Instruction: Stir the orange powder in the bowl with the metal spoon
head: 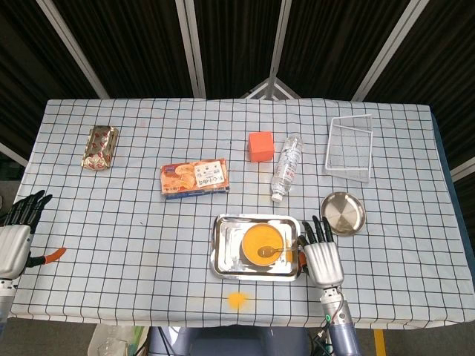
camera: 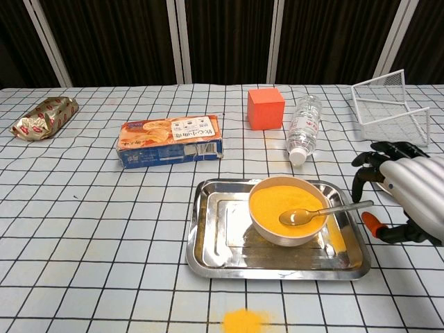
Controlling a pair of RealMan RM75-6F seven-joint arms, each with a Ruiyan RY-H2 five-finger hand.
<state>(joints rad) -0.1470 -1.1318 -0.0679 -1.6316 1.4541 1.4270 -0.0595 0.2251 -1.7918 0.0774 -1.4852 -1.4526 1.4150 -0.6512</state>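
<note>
Right hand (camera: 406, 201) hovers just beside the right edge of the metal tray (camera: 215, 243), fingers spread apart and holding nothing; its orange thumb tip sits near the end of the spoon (camera: 322, 210) handle, and from the chest view it seems just apart from it, though the gap is hard to judge. That spoon lies in the bowl (camera: 277, 232), its scoop resting on the orange powder (camera: 277, 200) and its handle leaning over the right rim. Bowl and spoon stand in the right half of the tray, with a dusting of powder on the tray floor beside the bowl.

A small heap of spilled powder (camera: 244, 321) lies on the checked tablecloth (camera: 83, 229) in front of the tray. Behind the tray lies a biscuit box (camera: 170, 141), and to its right an orange cube (camera: 266, 108) and a water bottle (camera: 304, 127) on its side. A white wire basket (camera: 388, 104) stands at the far right, with a round metal dish (head: 342, 213) near the right hand. A shiny snack packet (camera: 43, 117) lies at the far left.

Left hand (head: 16, 237) hovers at the table's left edge, fingers open and empty.
</note>
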